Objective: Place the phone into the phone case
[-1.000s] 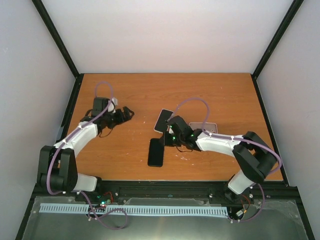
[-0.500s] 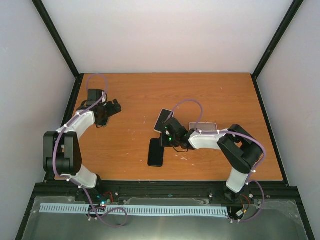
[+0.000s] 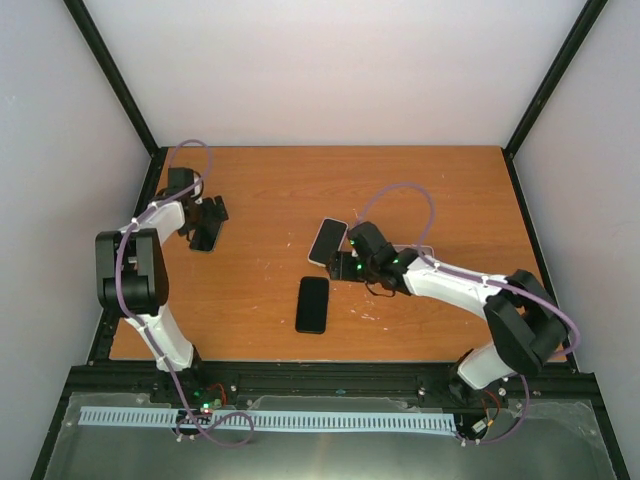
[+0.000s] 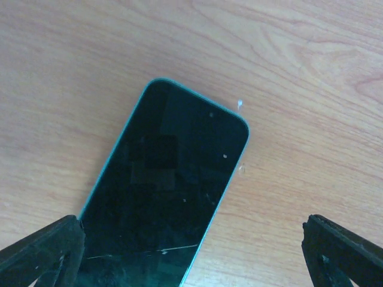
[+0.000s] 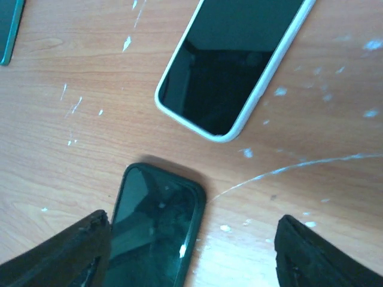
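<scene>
Left gripper (image 3: 207, 218) is at the far left of the table (image 3: 420, 190), jaws wide and holding nothing. In the left wrist view it (image 4: 191, 239) is low over a teal-edged phone (image 4: 167, 191) lying flat, screen up. The phone's near end sits between the fingers (image 4: 42, 257), but whether they touch it cannot be told. From above, the phone (image 3: 205, 238) shows just below the gripper.

Right gripper (image 3: 345, 266) is mid-table, jaws wide and empty. In its wrist view (image 5: 191, 245), a phone in a black case (image 5: 155, 230) lies between the fingers (image 5: 60, 257), screen up. A white-rimmed phone (image 5: 233, 66) lies just beyond it, apart and tilted. From above, the black case (image 3: 313, 304) is nearer the bases and the white-rimmed phone (image 3: 327, 241) is beside the gripper.
</scene>
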`<action>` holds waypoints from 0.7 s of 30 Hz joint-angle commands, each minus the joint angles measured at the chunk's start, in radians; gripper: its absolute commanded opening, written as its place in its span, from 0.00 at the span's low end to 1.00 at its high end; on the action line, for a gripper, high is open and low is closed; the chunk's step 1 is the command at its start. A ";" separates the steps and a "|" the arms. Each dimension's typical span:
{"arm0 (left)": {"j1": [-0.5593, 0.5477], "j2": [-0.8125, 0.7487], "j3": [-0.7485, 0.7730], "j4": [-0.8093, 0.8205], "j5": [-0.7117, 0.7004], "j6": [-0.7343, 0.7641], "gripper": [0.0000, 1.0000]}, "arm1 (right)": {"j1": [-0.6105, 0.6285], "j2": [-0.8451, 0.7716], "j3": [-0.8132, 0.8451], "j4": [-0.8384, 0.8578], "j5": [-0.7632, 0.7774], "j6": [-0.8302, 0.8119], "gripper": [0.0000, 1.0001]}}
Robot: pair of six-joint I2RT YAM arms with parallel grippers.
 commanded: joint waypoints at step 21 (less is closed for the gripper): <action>0.017 0.263 0.267 -0.145 -0.091 0.221 1.00 | -0.329 -0.054 -0.003 -0.312 0.287 0.366 0.54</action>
